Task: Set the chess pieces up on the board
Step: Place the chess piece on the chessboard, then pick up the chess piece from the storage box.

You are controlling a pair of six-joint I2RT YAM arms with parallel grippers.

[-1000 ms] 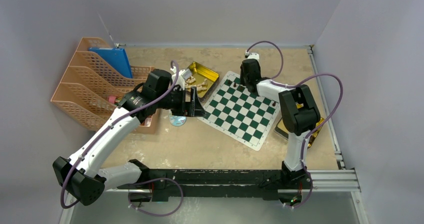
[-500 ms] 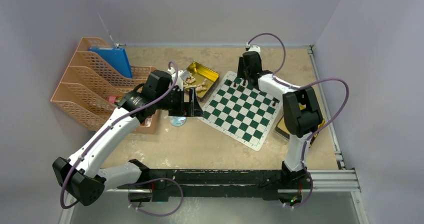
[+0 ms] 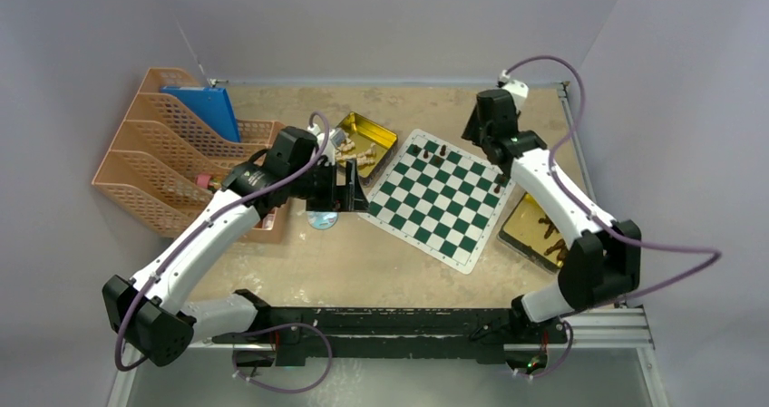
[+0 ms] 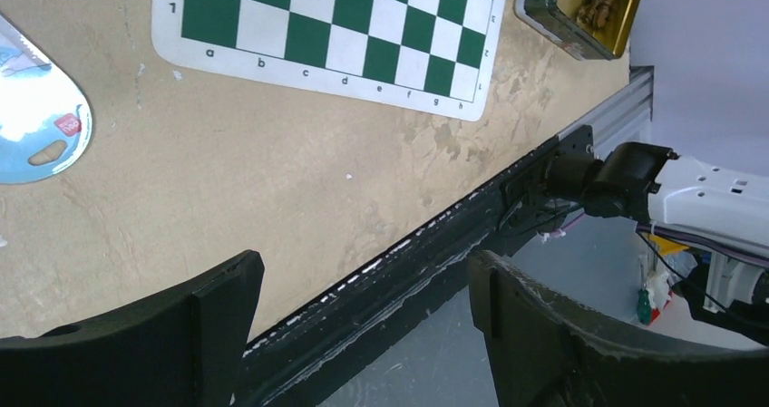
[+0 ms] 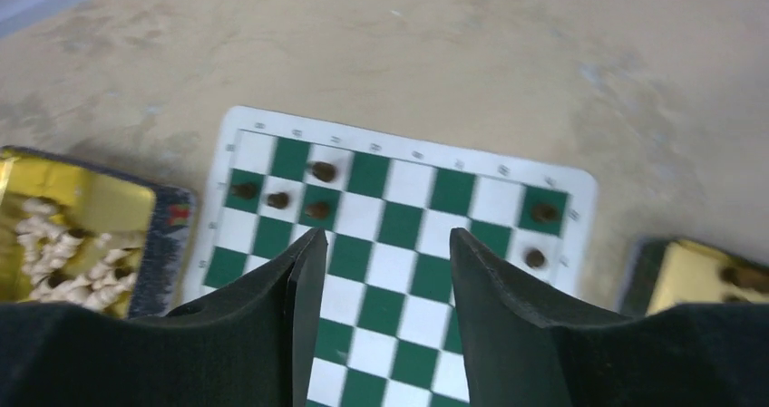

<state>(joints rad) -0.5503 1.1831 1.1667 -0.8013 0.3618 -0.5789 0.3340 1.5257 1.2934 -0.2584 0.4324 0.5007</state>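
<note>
L arm (image 3: 195, 244) is arcing up from its base at near-left & bending in toward centre, wrist roughly level, left hand (image 3: 349, 189) pointing off to the right. Its fingers (image 4: 218, 316) are standing wide apart w/ nothing btwn them. R arm (image 3: 553, 189) is folding at the elbow on the right side, forearm stretching away to the far side. The right hand (image 3: 478, 128) is hanging beyond the wrist, tilting downward. Its fingers (image 5: 299, 280) are sitting partly apart, the gap btwn them empty. The 2 hands are sitting well apart.
</note>
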